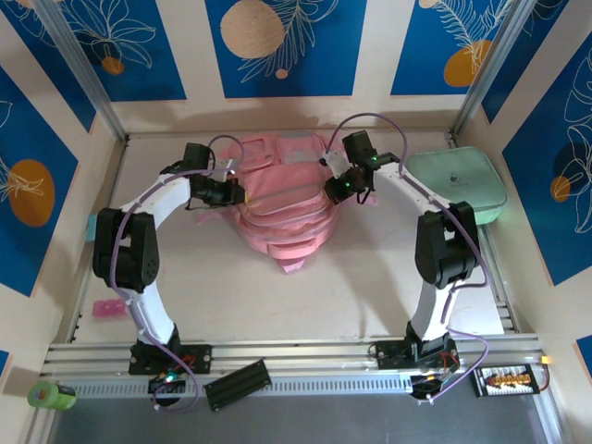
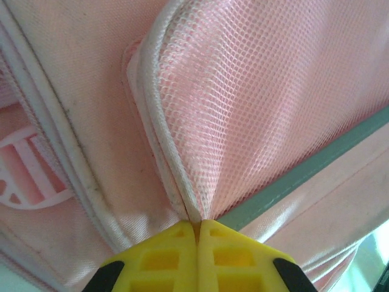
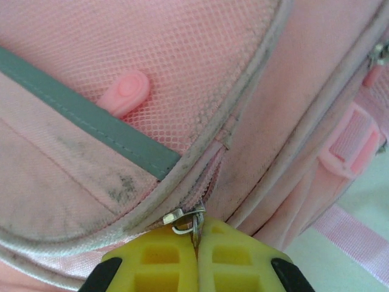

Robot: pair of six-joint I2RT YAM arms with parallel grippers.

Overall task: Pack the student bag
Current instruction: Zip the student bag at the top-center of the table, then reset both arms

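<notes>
Student bag (image 1: 282, 208): left pincer (image 2: 197, 226) clamps mesh seam (image 2: 181, 198), right pincer (image 3: 197, 225) clamps half-hidden zip pull (image 3: 178, 219).

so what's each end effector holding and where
The left end effector pinches the student bag by its mesh pocket trim; the right end effector grips its zipper pull.

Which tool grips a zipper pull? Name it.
The right tool, shut on the silver metal zipper pull of the large pink fabric backpack; the left tool pinches a pink mesh pocket's edge.
</notes>
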